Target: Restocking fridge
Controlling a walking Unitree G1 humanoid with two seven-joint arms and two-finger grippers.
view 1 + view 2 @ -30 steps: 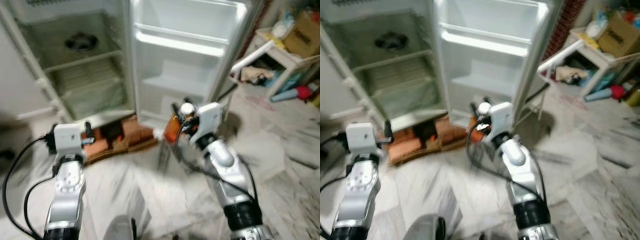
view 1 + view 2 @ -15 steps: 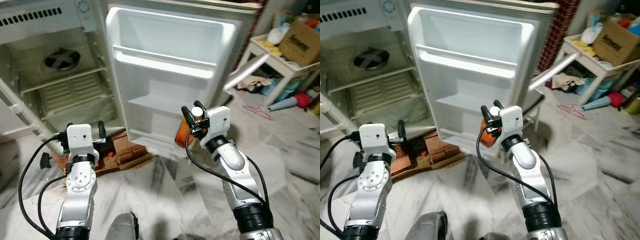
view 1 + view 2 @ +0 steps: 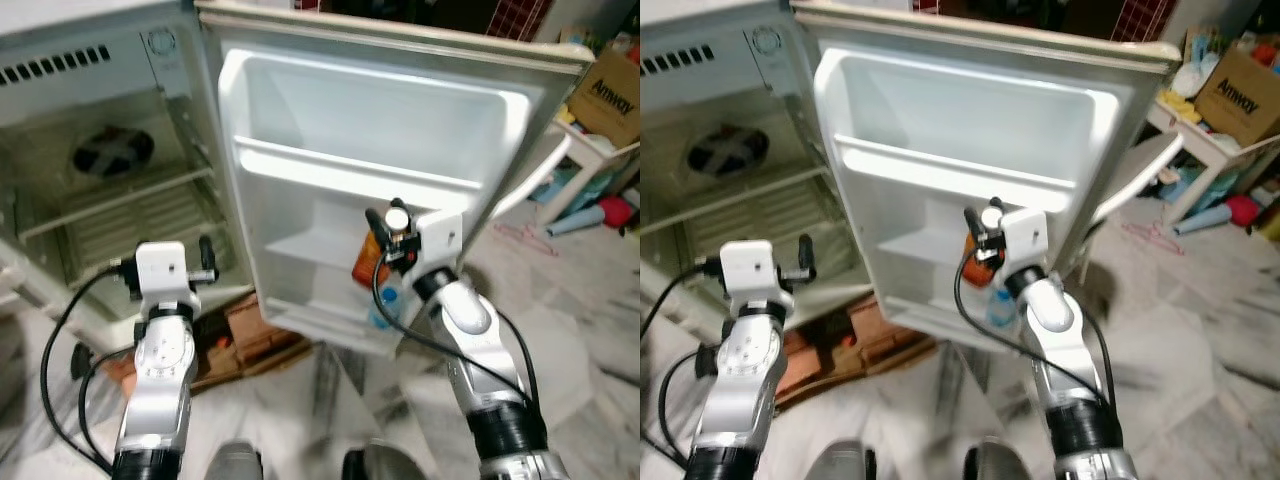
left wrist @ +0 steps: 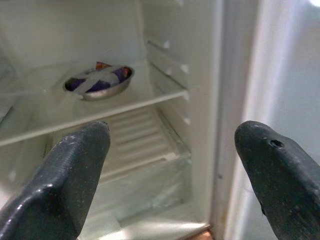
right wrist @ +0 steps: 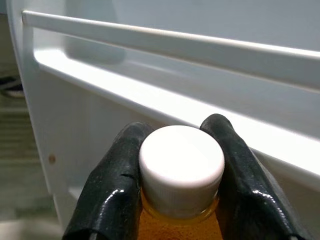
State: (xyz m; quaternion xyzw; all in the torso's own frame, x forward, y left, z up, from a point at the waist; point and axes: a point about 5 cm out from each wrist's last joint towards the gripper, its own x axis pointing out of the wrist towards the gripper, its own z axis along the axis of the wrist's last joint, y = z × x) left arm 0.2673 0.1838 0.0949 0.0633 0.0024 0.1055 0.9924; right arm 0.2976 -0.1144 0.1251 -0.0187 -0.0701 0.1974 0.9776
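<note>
An orange bottle point(image 3: 366, 262) with a white cap point(image 5: 181, 161) is held upright by my right gripper point(image 3: 383, 218), whose fingers point(image 5: 116, 190) are shut on its neck. It hangs in front of the open fridge door point(image 3: 380, 160), just below the door's upper shelf rail point(image 5: 200, 47) and above the lower door shelf point(image 3: 320, 250). My left gripper point(image 3: 205, 262) is open and holds nothing, in front of the fridge's inner compartment point(image 3: 110, 190). Through the left wrist view a metal bowl point(image 4: 98, 82) sits on an inner shelf.
A small clear bottle point(image 3: 384, 303) shows at the door's bottom shelf. Bricks point(image 3: 250, 325) prop the fridge base. A white table point(image 3: 1200, 130) with a cardboard box point(image 3: 1240, 80) stands at the right. Marble floor point(image 3: 1200, 330) spreads ahead.
The camera has come closer to the fridge and tilted up. My right gripper has carried the orange bottle closer to the door's shelves. The left arm has moved a little.
</note>
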